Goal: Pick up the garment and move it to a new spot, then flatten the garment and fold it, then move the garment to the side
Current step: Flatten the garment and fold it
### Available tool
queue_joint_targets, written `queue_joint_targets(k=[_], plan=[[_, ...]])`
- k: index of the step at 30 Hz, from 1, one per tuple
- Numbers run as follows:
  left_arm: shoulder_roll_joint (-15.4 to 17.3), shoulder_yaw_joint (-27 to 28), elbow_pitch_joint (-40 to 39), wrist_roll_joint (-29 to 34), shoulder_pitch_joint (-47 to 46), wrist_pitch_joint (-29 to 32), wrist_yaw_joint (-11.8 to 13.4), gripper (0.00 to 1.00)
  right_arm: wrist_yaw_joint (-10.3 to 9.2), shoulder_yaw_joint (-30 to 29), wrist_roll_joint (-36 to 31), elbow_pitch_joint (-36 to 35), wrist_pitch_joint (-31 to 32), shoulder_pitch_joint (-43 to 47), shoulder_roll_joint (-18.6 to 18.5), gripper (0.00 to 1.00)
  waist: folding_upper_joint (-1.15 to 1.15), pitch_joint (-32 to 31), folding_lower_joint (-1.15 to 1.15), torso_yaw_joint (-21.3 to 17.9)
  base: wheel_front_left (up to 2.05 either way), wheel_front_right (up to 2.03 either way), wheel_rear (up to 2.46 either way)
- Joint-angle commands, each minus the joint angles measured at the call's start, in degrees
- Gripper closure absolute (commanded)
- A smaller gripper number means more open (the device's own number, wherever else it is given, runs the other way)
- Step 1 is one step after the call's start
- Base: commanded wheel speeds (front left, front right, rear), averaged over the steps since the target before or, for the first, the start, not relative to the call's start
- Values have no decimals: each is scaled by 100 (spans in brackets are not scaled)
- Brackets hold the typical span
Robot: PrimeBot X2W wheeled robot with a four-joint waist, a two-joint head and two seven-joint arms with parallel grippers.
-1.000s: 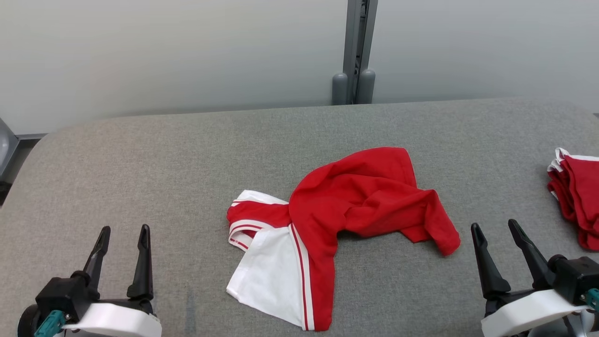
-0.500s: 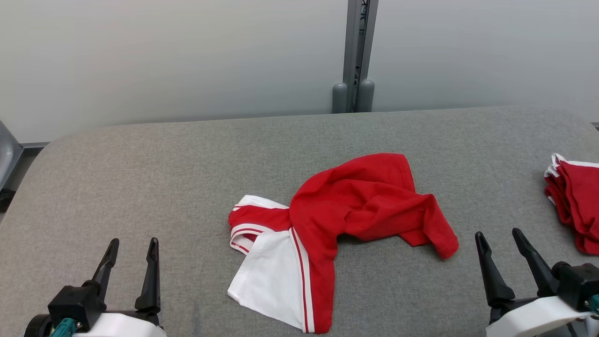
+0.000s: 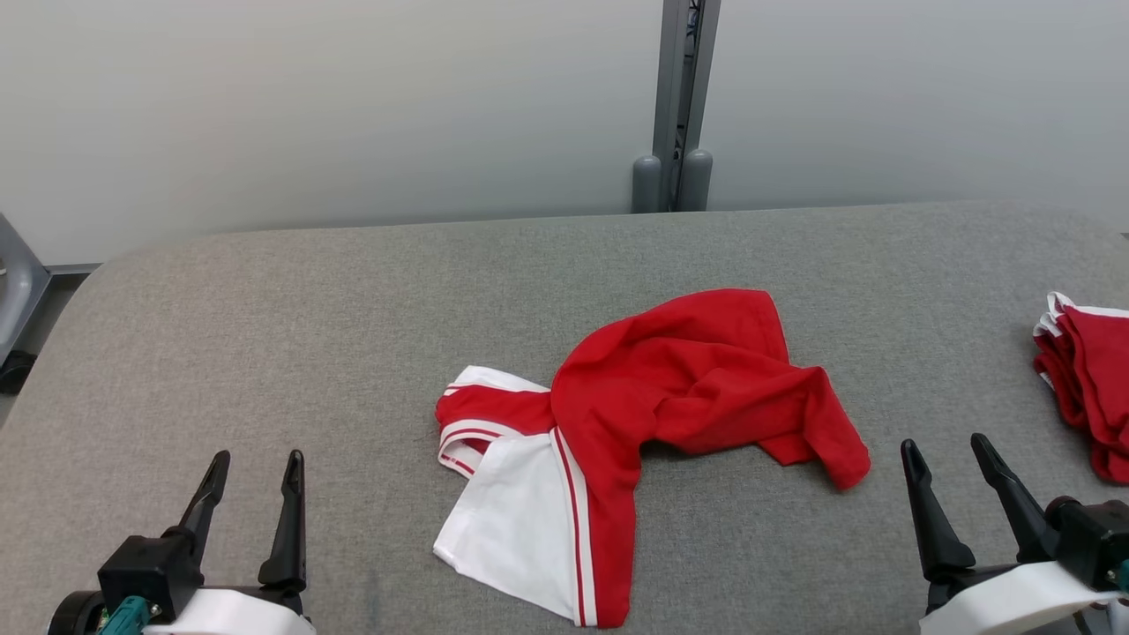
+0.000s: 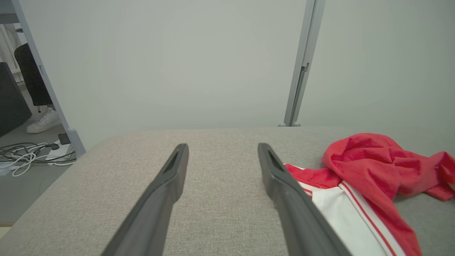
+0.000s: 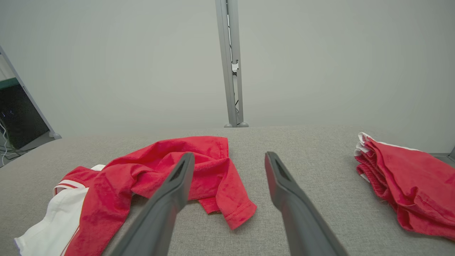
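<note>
A crumpled red and white garment (image 3: 653, 414) lies in a heap at the middle of the grey padded table (image 3: 309, 353). It has a white panel with red stripes at its near left. My left gripper (image 3: 256, 463) hovers open at the lower left, well apart from the cloth. At the lower right my right gripper (image 3: 948, 445) is also open, just right of the red sleeve end. The left wrist view has the garment (image 4: 362, 177) to the right of my open left gripper (image 4: 221, 153). In the right wrist view the garment (image 5: 142, 177) spreads left of my open right gripper (image 5: 229, 158).
A folded pile of red clothes (image 3: 1089, 384) sits at the table's right edge, also in the right wrist view as a folded pile (image 5: 405, 181). A grey post (image 3: 675, 106) stands against the wall behind the table. Cables and a person's shoe (image 4: 42, 121) lie on the floor at the left.
The head camera has tilted, so the whole picture sits a little lower. Both grippers stay open and show slightly lower in the view. The garment lies as before.
</note>
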Motion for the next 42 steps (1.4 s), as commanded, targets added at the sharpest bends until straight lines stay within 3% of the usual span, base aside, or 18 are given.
queue_joint_targets(k=[1,15,25,32,42], plan=[[35,-1,-15,30,-3,-5,46,0,1,-23,-17,-40,19,45,-6,0,0,7,0,19,0,0,0],[48,-150,-121,142,-563,-27,-61,0,1,-344,51,83,-38,-409,-115,0,0,589,0,389,0,0,0],[-74,-264,-98,231,-1282,-207,-210,0,1,-490,280,946,108,-1687,-832,0,0,1496,0,867,0,0,0],[-254,-317,78,259,-1743,-358,-357,0,1,331,604,1984,730,-3081,-1588,0,0,2057,0,1122,0,0,0],[-540,-390,427,333,-2181,-436,-608,0,1,1776,1445,3266,1677,-4214,-2251,0,0,2423,0,1358,0,0,0]])
